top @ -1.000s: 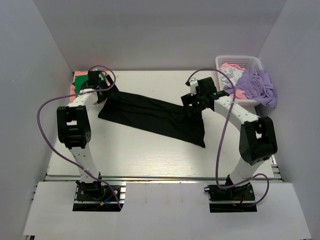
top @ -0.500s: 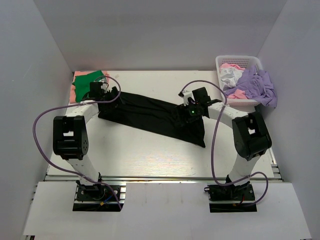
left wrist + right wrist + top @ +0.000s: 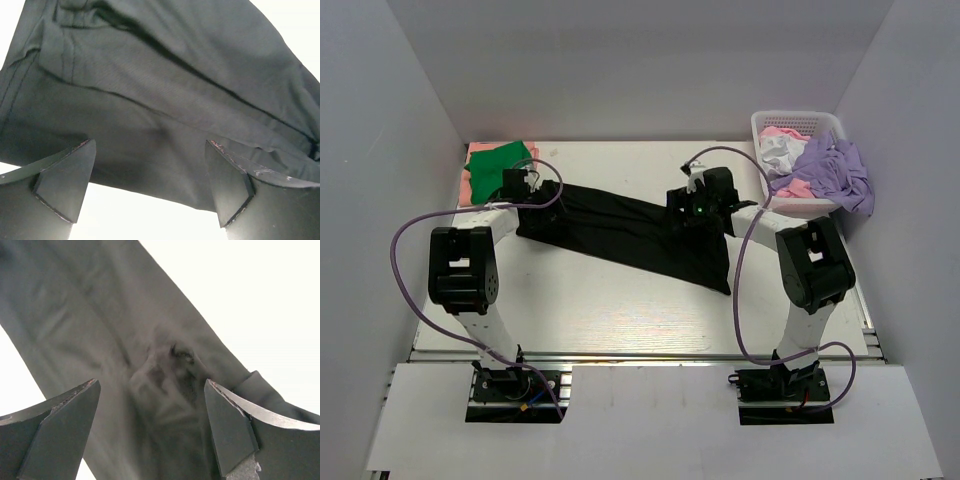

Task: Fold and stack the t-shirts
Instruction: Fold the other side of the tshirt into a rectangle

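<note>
A black t-shirt point(image 3: 620, 235) lies stretched in a long diagonal band across the table. My left gripper point(image 3: 548, 196) is open, low over its back-left end. In the left wrist view the left gripper point(image 3: 150, 187) straddles the black t-shirt's edge point(image 3: 150, 100), with nothing between the jaws. My right gripper point(image 3: 682, 212) is open over the right part. In the right wrist view the right gripper point(image 3: 147, 432) stands apart over a bunched wrinkle of the black t-shirt point(image 3: 125, 330). A green t-shirt point(image 3: 500, 157) lies on a salmon-pink one point(image 3: 473, 183) in the back-left corner.
A white lattice basket point(image 3: 798, 120) at the back right holds lavender point(image 3: 835, 168), white point(image 3: 778, 150) and pale pink point(image 3: 783, 132) shirts; the lavender one spills over its rim. White walls close in the table on three sides.
My left gripper has moved from over the green t-shirt to the black shirt's left end. My right arm has dropped low over the shirt's right part. The shirt has not shifted.
</note>
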Robot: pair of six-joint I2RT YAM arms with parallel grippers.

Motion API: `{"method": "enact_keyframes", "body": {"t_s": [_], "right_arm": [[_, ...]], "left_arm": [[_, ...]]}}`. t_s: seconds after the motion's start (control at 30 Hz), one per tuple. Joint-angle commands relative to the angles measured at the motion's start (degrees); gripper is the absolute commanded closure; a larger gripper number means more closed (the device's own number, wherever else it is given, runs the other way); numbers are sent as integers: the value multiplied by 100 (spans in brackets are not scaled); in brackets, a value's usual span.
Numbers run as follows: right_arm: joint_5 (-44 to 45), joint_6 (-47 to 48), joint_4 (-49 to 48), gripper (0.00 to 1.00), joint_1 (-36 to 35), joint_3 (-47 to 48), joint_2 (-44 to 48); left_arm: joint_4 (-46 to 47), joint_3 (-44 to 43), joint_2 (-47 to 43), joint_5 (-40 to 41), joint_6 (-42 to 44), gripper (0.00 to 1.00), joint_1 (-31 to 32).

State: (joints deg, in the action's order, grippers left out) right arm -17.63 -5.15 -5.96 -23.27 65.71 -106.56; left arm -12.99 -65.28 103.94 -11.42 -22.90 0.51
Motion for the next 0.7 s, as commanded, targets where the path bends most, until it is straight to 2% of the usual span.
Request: {"method": "enact_keyframes", "body": {"t_s": [0.0,0.07,0.17,0.43,0.53,0.57,0.63,0.67], "right_arm": [[830,-654,-794,10,50,212,-118],[1416,-898,-296,10,59,608,-312],[1684,-751,279,10,77,1180,-523],[1886,-523,587,10,-2,575,643],[1272,-180,956,10,-20,329,995],[548,29,991,10,-37,215,1032],[16,329,1184,10,-55,126,1007],[-674,400,1237,10,-55,126,971]], "left_arm": [[-19,59,-14,175,75,0,10],[-72,59,-14,227,75,0,10],[-177,59,-14,351,75,0,10],[-63,-319,-14,158,75,0,62],[60,-372,47,27,75,0,63],[60,-372,117,26,75,0,63],[340,-319,188,-149,75,0,63],[437,-241,284,-228,75,0,63]]}}
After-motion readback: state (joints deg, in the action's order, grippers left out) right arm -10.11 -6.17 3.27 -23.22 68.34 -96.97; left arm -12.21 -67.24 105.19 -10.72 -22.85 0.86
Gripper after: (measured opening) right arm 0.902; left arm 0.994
